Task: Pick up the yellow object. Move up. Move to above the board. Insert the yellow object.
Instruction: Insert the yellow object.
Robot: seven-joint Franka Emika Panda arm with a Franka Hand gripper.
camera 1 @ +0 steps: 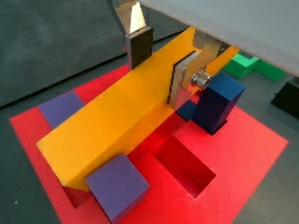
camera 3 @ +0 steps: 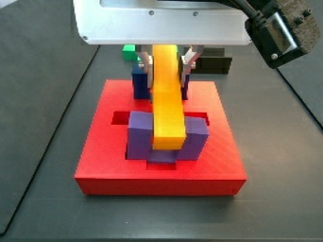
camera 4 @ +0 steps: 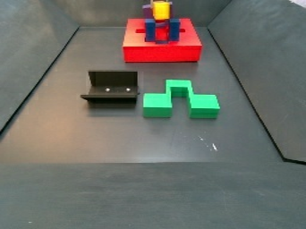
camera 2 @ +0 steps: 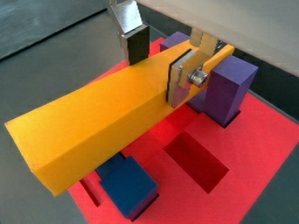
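Observation:
My gripper [camera 1: 162,66] is shut on the yellow object [camera 1: 111,118], a long yellow bar clamped across its width between both fingers; both wrist views show this [camera 2: 158,63]. The bar [camera 3: 165,95] hangs level over the middle of the red board [camera 3: 158,176], above a recessed slot [camera 1: 187,168]. A blue upright block [camera 1: 218,103] and purple blocks [camera 1: 117,185] [camera 2: 229,83] stand in the board beside the bar. In a side view the board [camera 4: 162,54] lies at the far end of the floor, with the bar [camera 4: 159,10] above it.
A green notched block [camera 4: 180,99] and the dark fixture [camera 4: 110,89] stand on the grey floor, well away from the board. The green block also shows beyond the board [camera 1: 246,64]. Grey walls enclose the floor.

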